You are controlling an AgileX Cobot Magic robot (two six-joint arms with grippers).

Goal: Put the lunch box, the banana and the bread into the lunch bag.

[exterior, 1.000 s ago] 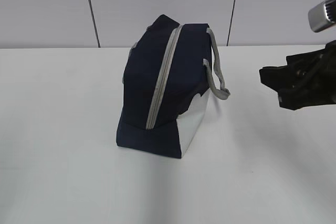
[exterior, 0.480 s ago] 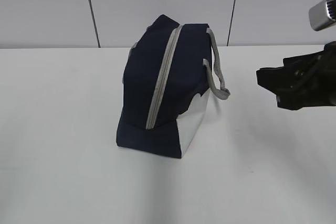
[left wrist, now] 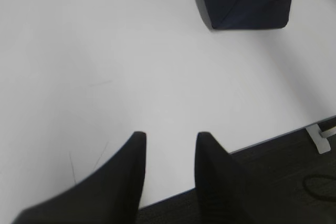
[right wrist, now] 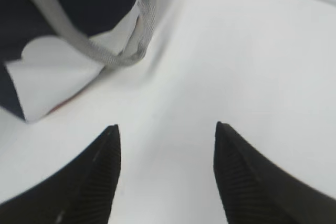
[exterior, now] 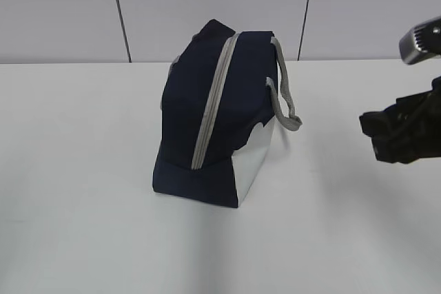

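We start at the right gripper (right wrist: 165, 140), whose two dark ribbed fingers (right wrist: 102, 177) stand well apart in the right wrist view with only bare white table (right wrist: 252, 66) between them; nothing is in its hold. Just ahead and to the left of those tips we see the lunch bag (right wrist: 68, 72), its white lower side panel facing the camera and a grey strap handle (right wrist: 113, 56) drooping down over it. In the left wrist view the left gripper (left wrist: 170, 140) shows its own pair of dark fingers (left wrist: 131, 166) with a narrower gap, parted and empty, hanging near the table's front edge with dark floor showing beyond it; a navy corner of the bag sits well away at the top of that view. Moving out to the exterior view, we see the right gripper (exterior: 386, 135) as a black shape at the right edge, above the tabletop and apart from the bag. The lunch bag (exterior: 220, 111) stands upright near the middle of the white table (exterior: 76, 170), its grey zipper (exterior: 210, 105) running closed over the top and down the near end. We cannot find the lunch box, the banana or the bread in any view
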